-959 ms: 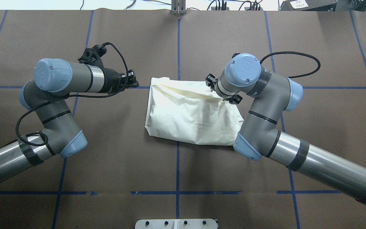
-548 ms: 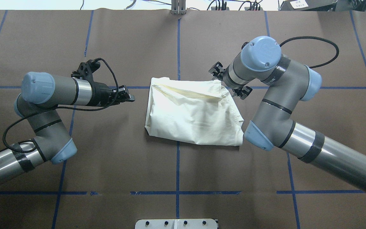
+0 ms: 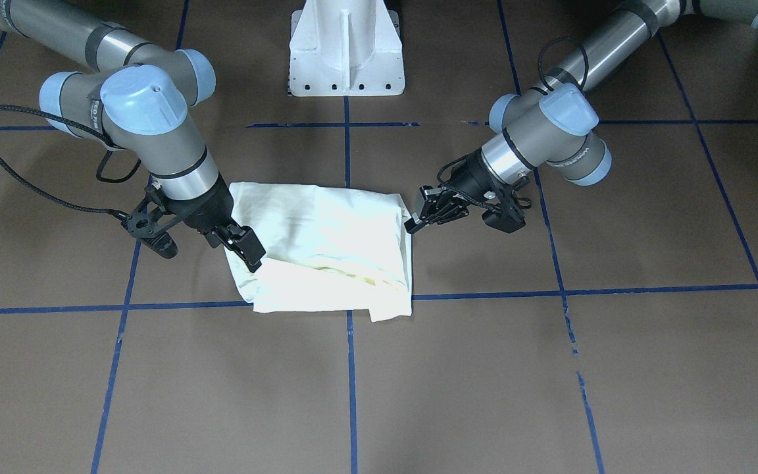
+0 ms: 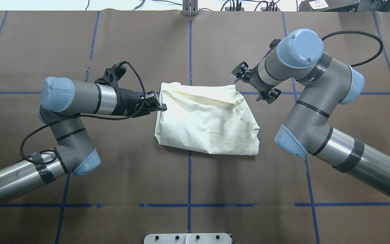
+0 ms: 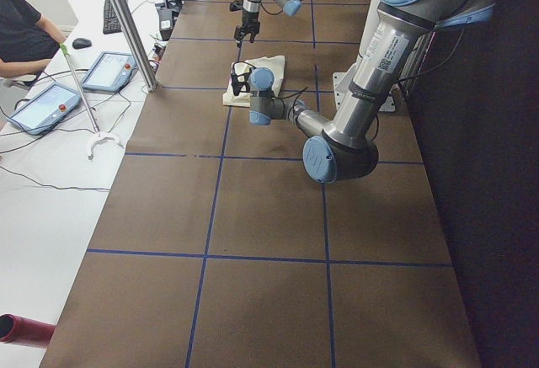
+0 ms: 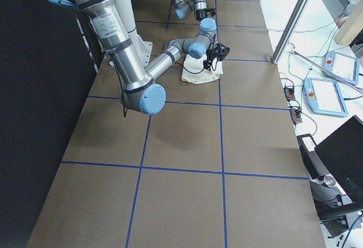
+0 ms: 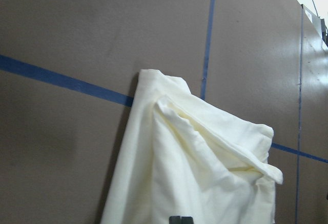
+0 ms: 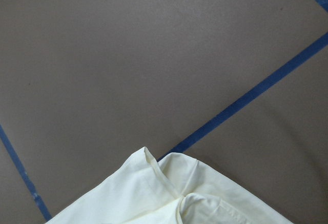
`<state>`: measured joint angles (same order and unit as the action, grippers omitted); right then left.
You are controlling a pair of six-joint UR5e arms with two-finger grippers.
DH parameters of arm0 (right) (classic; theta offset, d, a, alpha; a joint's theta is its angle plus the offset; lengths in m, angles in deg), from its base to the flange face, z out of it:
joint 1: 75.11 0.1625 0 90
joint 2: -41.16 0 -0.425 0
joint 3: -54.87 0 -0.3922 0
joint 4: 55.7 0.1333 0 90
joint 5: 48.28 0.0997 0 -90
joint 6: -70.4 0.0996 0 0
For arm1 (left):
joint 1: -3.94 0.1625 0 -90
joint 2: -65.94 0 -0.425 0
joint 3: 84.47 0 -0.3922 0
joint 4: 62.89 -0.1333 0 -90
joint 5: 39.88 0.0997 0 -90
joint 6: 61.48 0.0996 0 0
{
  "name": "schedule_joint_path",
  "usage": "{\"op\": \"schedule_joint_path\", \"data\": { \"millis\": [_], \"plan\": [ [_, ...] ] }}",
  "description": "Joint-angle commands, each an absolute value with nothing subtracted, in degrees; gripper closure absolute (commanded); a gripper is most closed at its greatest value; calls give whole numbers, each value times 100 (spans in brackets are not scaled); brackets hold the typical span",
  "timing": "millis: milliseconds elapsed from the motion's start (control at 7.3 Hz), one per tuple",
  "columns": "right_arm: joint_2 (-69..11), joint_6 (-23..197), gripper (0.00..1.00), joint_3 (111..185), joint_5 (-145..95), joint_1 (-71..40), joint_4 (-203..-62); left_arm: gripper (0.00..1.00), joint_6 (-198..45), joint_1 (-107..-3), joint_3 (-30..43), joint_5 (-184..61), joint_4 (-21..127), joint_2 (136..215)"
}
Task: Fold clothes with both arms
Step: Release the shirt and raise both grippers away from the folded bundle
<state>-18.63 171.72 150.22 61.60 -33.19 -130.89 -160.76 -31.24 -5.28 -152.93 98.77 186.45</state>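
The cream shirt (image 4: 205, 118) lies folded into a rough rectangle at the table's middle, plain side up; no print shows. It also shows in the front view (image 3: 326, 250). My left gripper (image 4: 161, 105) slants downward, its tips at the shirt's left edge (image 3: 412, 224); it looks shut, and the left wrist view shows the shirt (image 7: 195, 172) right ahead. My right gripper (image 3: 252, 258) hangs above the shirt's far right corner, apart from it, and looks open and empty. The right wrist view shows that corner (image 8: 169, 193) from above.
The table is covered in brown paper with a grid of blue tape lines (image 4: 189, 176). The white pedestal base (image 3: 346, 46) stands at the robot's side. Beyond the table's far edge are a metal pole (image 5: 126, 23), tablets (image 5: 108, 69) and a seated person (image 5: 21, 35).
My left gripper drew back left, then moved right to the shirt's left edge. My right gripper has left the shirt and moved up and away past its far right corner.
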Motion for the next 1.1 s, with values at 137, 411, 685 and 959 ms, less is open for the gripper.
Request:
{"op": "schedule_joint_path", "data": {
  "millis": [137, 411, 685, 959],
  "plan": [
    [-1940, 17165, 0, 15128, 6246, -3231, -13102, 100, -16115, -2691, -563, -15211, 9593, 18627],
    [-2010, 17165, 0, 15190, 6255, -3231, -13102, 100, -16027, -2691, -668, -15211, 9601, 18513],
    [-2010, 17139, 0, 15190, 6255, -3213, -13102, 100, -16027, -2699, -704, -15211, 9601, 18504],
    [-2010, 17024, 0, 15190, 6351, -3135, -13102, 100, -16027, -2734, -660, -15220, 9584, 18328]
  ]
}}
